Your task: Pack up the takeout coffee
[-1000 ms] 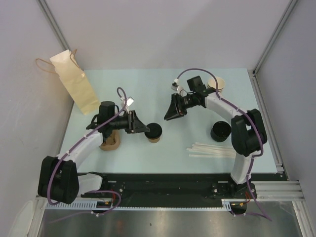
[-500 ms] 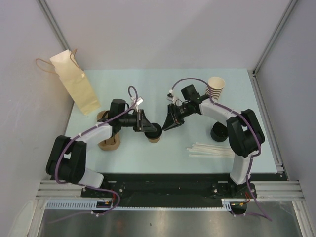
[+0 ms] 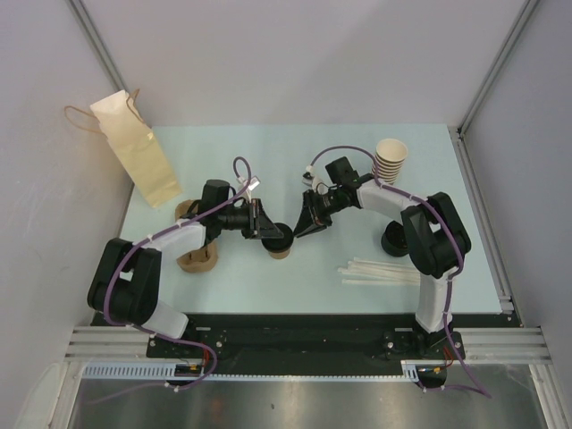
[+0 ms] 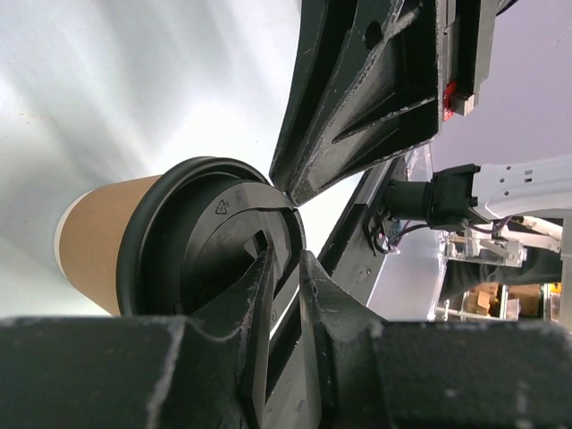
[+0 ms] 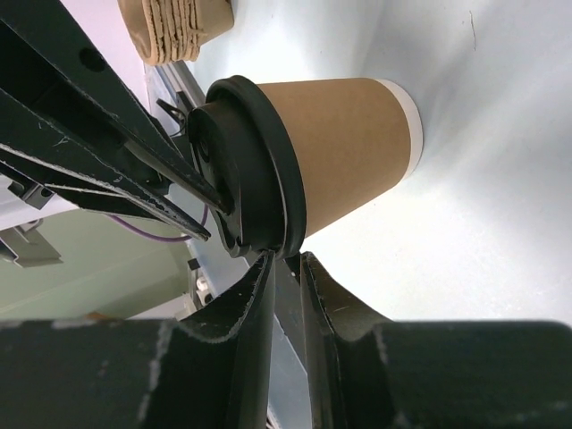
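**Top view:** The left end effector (image 3: 268, 234) and the right end effector (image 3: 297, 230) meet from either side at the takeout coffee (image 3: 280, 242), which stands upright near the middle of the pale blue table (image 3: 268, 152). A second ago both hung back from the cup with wider jaws. The right arm then partly hid the stack of lidless cups (image 3: 391, 159), which now shows plainly at far right. The cup itself has not shifted. A tan paper bag (image 3: 136, 161) stands at far left and white straws (image 3: 382, 271) lie at near right. Black lids (image 3: 396, 239) sit partly behind the right arm, and a brown cardboard stack (image 3: 198, 259) lies under the left arm. Grey walls (image 3: 268, 63) edged with metal rails close in the table.

**Left wrist:** The left fingers (image 4: 255, 308) are clenched to a slit on the rim of the black lid. The tip of the right end effector touches the same rim from the far side.

**Right wrist:** The right fingers (image 5: 255, 308) are likewise clenched on the lid's rim. The cup's brown wall and white base rest on the table, with the brown cardboard stack beyond.
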`<state>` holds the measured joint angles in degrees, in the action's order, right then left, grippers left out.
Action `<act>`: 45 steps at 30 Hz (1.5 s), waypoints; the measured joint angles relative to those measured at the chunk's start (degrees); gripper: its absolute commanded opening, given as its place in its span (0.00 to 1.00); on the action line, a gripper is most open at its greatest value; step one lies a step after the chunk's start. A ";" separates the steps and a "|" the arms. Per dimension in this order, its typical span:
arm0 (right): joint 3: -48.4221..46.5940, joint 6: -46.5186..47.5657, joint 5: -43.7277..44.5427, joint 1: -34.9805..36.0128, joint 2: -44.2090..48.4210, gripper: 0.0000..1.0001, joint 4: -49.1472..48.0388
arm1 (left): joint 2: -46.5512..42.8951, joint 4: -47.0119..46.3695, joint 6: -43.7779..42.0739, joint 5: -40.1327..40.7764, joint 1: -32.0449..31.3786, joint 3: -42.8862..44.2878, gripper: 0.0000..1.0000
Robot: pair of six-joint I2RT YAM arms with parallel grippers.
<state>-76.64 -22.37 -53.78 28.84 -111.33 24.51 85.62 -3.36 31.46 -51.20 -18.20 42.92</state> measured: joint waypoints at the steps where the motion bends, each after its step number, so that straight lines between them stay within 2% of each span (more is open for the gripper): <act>1: 0.00 -0.04 -0.02 0.04 -0.02 0.23 -0.02 | 0.02 0.02 0.00 0.02 0.00 0.00 0.22; 15: 0.00 -0.76 -0.90 0.83 -1.75 0.23 -1.55 | 0.61 -0.02 0.00 0.04 0.00 0.07 0.20; 29: -0.48 -0.52 -1.18 0.63 -2.58 0.09 -0.90 | 1.55 0.04 -0.15 0.02 0.00 0.72 0.18; 45: -1.73 -0.96 1.79 1.33 -2.58 0.06 1.22 | 1.75 0.31 -0.46 0.26 0.11 0.81 0.17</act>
<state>-78.37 -23.33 -51.99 30.17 -113.91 25.74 87.37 -3.05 31.00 -50.94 -18.09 43.72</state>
